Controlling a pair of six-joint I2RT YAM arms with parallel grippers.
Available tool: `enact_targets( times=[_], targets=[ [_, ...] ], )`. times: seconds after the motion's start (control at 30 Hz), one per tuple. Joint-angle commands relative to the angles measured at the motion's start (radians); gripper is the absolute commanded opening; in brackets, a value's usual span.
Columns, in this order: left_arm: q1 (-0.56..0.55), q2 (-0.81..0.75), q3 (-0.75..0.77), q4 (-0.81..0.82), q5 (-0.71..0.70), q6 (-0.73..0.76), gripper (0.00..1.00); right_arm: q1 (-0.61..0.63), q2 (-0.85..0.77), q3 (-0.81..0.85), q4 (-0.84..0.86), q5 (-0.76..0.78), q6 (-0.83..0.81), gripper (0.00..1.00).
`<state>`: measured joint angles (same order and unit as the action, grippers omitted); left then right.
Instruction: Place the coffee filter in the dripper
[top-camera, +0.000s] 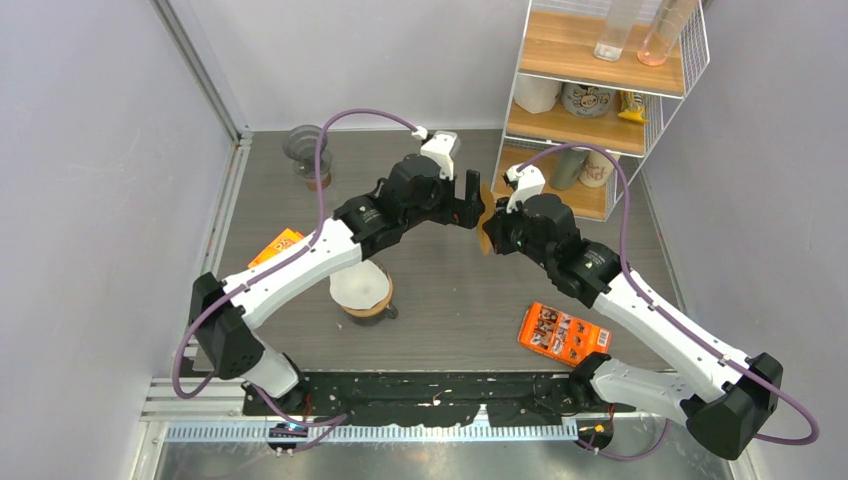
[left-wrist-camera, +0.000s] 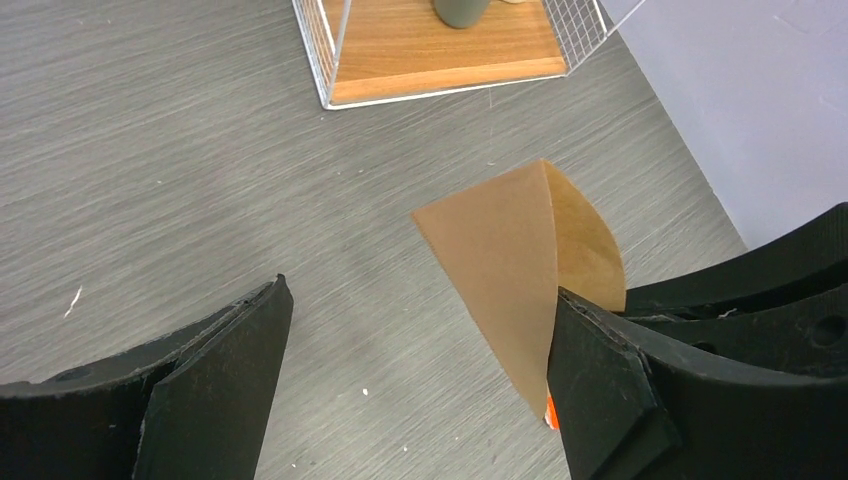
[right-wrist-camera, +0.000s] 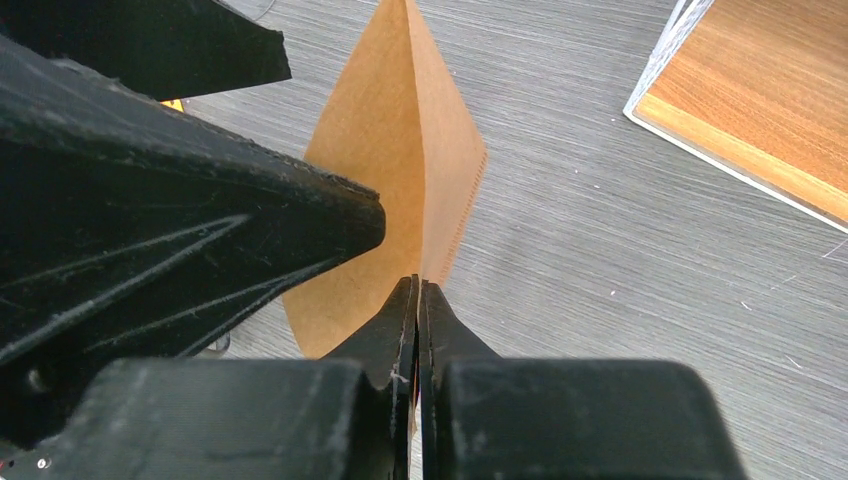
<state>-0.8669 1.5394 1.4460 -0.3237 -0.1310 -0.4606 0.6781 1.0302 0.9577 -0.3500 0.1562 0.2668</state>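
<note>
A brown paper coffee filter (top-camera: 487, 206) hangs in the air over the middle of the table, pinched at its seam by my right gripper (top-camera: 491, 226). In the right wrist view the jaws (right-wrist-camera: 418, 288) are shut on the filter (right-wrist-camera: 400, 170). My left gripper (top-camera: 471, 200) is open right beside it. In the left wrist view the filter (left-wrist-camera: 505, 260) lies against the inner side of the right finger (left-wrist-camera: 610, 380), and the gap between the fingertips (left-wrist-camera: 420, 295) is otherwise empty. The white dripper (top-camera: 361, 288) sits on a glass vessel, partly under the left arm.
A wire rack with wooden shelves (top-camera: 600, 100) stands at the back right, holding cups and glasses; its corner also shows in the left wrist view (left-wrist-camera: 440, 60). An orange packet (top-camera: 563, 333) lies front right, another (top-camera: 278, 245) at the left. A glass jar (top-camera: 310, 155) stands back left.
</note>
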Motion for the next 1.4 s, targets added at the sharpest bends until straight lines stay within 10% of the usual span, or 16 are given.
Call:
enact_targets(
  times=[0.0, 0.97, 1.37],
  targets=[
    [-0.022, 0.020, 0.067, -0.011, -0.054, 0.035, 0.97, 0.007, -0.008, 0.051, 0.042, 0.025, -0.012, 0.05],
    [-0.070, 0.113, 0.176, -0.115, -0.209, 0.039, 0.29, 0.011, -0.041, 0.028, 0.044, 0.188, 0.034, 0.05],
    [-0.079, 0.090, 0.156, -0.145, -0.207, 0.104, 0.23, 0.010, -0.044, 0.031, -0.003, 0.340, 0.049, 0.05]
  ],
)
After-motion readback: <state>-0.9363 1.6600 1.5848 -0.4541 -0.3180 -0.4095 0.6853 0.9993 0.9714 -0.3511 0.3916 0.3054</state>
